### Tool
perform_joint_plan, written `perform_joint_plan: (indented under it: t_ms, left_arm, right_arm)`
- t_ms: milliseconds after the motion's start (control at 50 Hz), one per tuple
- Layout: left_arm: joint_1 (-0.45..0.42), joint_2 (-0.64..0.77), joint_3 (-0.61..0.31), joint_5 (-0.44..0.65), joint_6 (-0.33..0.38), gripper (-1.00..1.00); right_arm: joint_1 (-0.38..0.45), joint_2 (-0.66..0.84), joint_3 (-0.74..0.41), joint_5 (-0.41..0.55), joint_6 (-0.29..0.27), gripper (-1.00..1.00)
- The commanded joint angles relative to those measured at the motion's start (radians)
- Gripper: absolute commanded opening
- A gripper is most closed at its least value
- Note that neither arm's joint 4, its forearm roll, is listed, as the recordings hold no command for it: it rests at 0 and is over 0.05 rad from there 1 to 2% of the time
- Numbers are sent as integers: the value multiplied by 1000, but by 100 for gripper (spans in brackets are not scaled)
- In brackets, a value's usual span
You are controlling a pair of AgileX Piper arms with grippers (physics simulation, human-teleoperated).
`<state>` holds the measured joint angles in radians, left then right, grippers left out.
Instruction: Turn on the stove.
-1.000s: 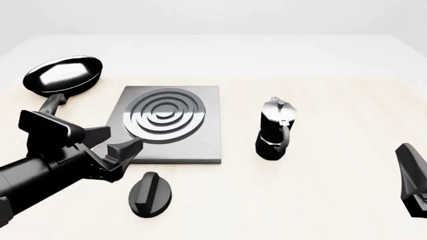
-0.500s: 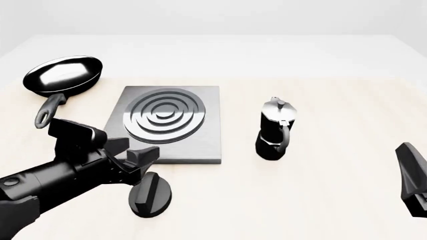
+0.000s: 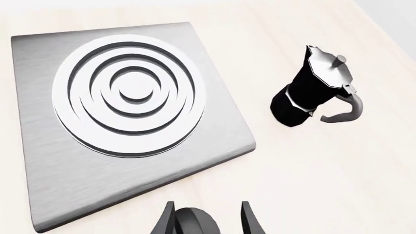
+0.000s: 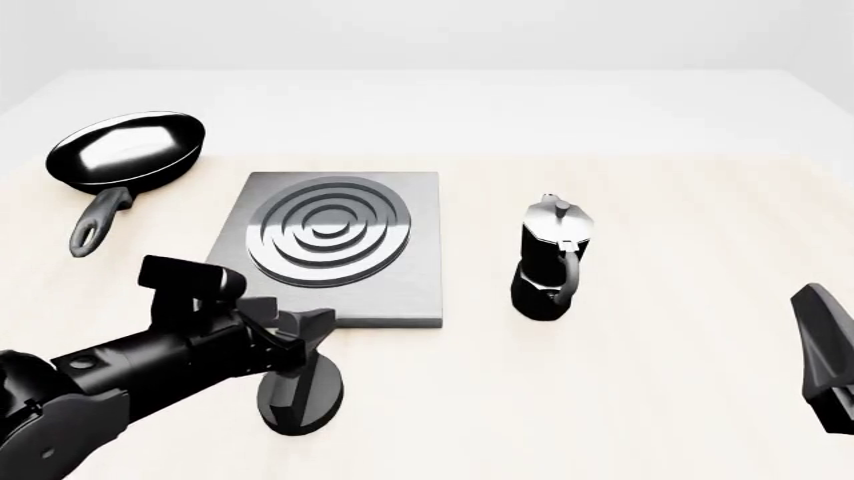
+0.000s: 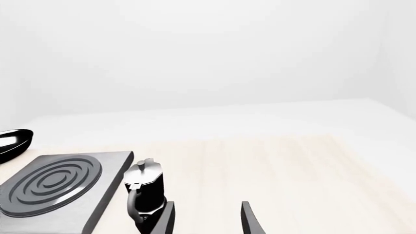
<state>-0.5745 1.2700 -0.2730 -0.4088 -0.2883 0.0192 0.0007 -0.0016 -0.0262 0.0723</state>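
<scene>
The stove (image 4: 400, 285) is a flat grey slab with a ringed round burner, at the table's centre left; it fills much of the left wrist view (image 3: 130, 97) and shows in the right wrist view (image 5: 52, 185). Its black ridged knob (image 4: 304, 392) lies on the table in front of the stove. My left gripper (image 4: 294, 330) is open just above the knob. In the left wrist view the knob's top (image 3: 192, 222) sits between the two fingers, close to one of them. My right gripper (image 4: 817, 330) is open and empty at the far right; its fingers (image 5: 250, 219) show in its wrist view.
A black moka pot (image 4: 550, 265) stands right of the stove, also in the left wrist view (image 3: 312, 90) and right wrist view (image 5: 144, 192). A black frying pan (image 4: 127, 150) lies at the back left, handle pointing toward me.
My left gripper has moved right and down, from beside the stove's near-left corner to just above the knob. The right arm has not moved.
</scene>
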Motion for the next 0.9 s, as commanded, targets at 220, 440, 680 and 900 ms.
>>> perform_joint_plan:
  t_ms: [220,440,680,900]
  left_arm:
    - [69,110,-1,-26,-41,100]
    - [61,149,-2,-33,-53,100]
    - [35,236,9,-87,-110,100]
    - [18,274,8,-105,-135,100]
  right_arm:
    - [6,1,1,6,11,100]
    - [8,2,1,7,13,100]
    - [10,2,1,8,17,100]
    - [10,2,1,7,18,100]
